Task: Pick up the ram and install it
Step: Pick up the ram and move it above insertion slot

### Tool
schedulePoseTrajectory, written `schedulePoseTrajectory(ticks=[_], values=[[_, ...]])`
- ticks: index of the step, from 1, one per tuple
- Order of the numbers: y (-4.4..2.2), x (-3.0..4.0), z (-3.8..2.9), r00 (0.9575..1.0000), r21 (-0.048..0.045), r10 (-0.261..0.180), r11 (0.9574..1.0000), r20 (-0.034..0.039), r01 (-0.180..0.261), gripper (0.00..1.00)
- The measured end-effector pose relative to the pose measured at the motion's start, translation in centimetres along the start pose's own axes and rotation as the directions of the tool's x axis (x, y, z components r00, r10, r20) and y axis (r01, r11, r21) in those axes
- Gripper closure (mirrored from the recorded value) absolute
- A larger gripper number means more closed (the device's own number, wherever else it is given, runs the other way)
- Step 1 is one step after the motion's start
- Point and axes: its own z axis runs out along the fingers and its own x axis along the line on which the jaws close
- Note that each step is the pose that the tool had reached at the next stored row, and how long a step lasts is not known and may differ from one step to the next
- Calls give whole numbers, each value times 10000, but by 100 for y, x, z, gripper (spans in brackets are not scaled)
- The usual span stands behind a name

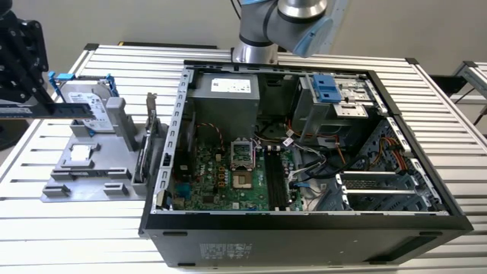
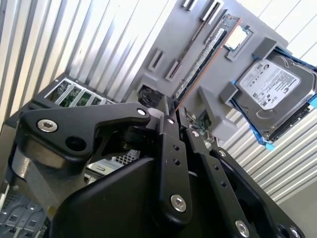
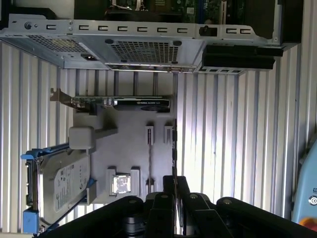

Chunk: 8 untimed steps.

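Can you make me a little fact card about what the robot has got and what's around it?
Holding: the ram, a thin stick with black chips
End effector: shut on the middle of the ram
Where: by the grey holder, outside the open computer case
In the holder: hard drive, expansion card
Job so far: ram picked up, not in the case

At the exterior view's left, the claw (image 1: 19, 103) pinches the middle of the ram (image 1: 61, 109); the arm (image 1: 293, 20) stands far back.
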Motion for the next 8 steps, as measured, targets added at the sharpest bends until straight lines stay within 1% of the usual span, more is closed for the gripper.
schedulePoseTrajectory(ticks=[8], values=[[45, -1, 2, 10000, 1, -1, 10000, 1, 1, 100]])
